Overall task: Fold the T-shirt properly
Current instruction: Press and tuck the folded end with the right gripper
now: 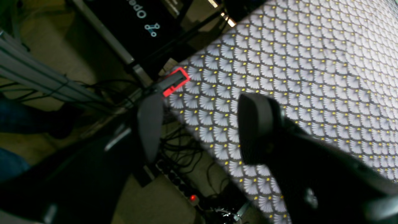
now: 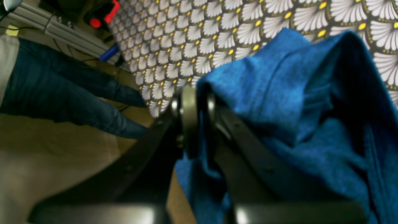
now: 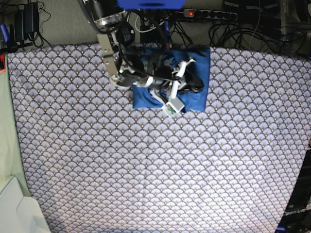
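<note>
Folded T-shirt (image 3: 194, 99) lengthwise along the tablecloth's (image 3: 155, 165) far edge, right gripper (image 2: 199, 102) clamped on its fabric, left gripper (image 1: 199, 127) agape, "Ope" lettering (image 1: 136, 11) beyond.

The base view looks straight down from high above the table (image 3: 146, 170), taking in the whole patterned tablecloth (image 3: 97, 145). The left wrist view sits close behind the left claw (image 1: 196, 129), facing a table corner and the floor beyond. The right wrist view rides behind the right claw (image 2: 199, 105), very near the blue T-shirt (image 2: 279, 81). All three share the tablecloth.
</note>
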Robot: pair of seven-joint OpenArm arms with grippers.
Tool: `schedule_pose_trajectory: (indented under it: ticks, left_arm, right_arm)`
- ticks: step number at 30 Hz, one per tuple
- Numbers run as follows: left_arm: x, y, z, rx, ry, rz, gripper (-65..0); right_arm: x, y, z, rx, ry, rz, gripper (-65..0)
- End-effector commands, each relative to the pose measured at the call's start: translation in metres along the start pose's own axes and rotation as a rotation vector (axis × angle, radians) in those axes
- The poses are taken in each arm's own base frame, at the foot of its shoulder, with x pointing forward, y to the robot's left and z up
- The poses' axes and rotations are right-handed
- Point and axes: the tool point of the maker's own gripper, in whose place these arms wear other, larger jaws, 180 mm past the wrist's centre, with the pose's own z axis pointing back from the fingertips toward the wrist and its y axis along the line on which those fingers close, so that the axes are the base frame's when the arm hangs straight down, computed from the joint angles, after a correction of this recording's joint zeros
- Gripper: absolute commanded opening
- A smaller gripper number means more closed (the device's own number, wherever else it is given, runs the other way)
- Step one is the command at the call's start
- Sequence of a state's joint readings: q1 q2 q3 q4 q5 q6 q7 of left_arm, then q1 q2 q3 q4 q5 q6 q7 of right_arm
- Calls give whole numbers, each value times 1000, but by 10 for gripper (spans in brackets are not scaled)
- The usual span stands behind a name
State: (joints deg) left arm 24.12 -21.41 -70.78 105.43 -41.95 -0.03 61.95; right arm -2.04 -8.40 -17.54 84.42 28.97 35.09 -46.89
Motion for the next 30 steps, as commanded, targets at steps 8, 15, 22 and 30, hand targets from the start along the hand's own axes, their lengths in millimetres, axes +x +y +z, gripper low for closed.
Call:
schedule_pose_trajectory:
  ticks: [8,15,22,30]
  left_arm:
    - [16,-1,4,-2,-44,-20,-275]
    - [16,-2,4,-4,-45,-23,-275]
    - [15,-2,4,-3,-43,-21,-275]
    - [14,1,3,1,-39,-17,-275]
  right_arm:
    - [42,8,1,47,-112,3,-643]
    - [39,11,-5,32,-95,-32,-548]
    - [37,39,-18,98,-56,30,-455]
    - [87,53,7,89,-193,136,-430]
